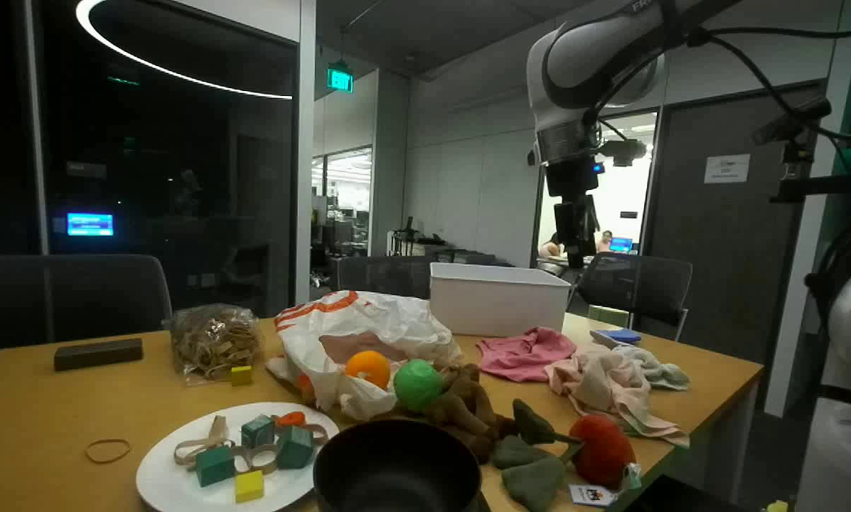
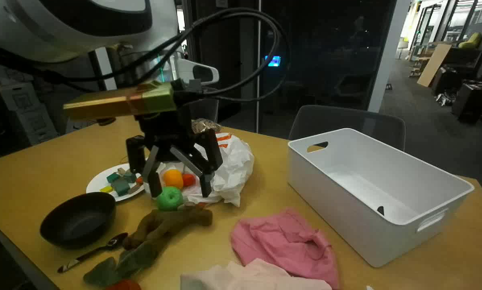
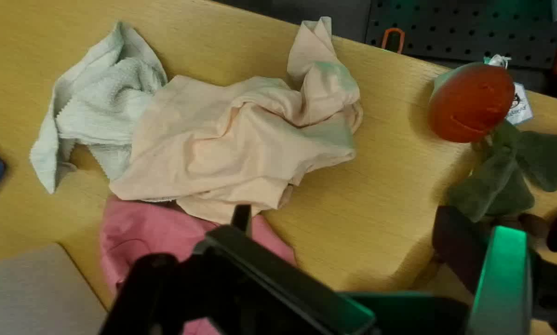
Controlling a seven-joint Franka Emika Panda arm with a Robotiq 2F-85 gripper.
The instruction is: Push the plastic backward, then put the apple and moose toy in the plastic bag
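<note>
The plastic bag (image 1: 411, 323), whitish with red-orange print, lies crumpled on the table with its mouth facing the near side. A green apple (image 2: 169, 198) rests just in front of that mouth, beside an orange (image 2: 172, 178). Close against the apple is the moose toy (image 1: 462, 409), a brown floppy plush; its limbs (image 2: 168, 223) stretch toward some green leaves. My gripper (image 2: 180, 190) hangs well above the table, jaws wide apart and nothing between them. In the wrist view the gripper (image 3: 345, 222) is over bare wood between a pink cloth (image 3: 162, 228) and the leaves.
A white box (image 2: 369, 193) stands beside the bag. A peach cloth (image 3: 245, 139) and a pale towel (image 3: 106, 102) lie near the table edge. A black bowl (image 2: 79, 219), a plate (image 1: 166, 462) of blocks, a spoon (image 2: 92, 254) and a red plush (image 1: 603, 449) are nearby.
</note>
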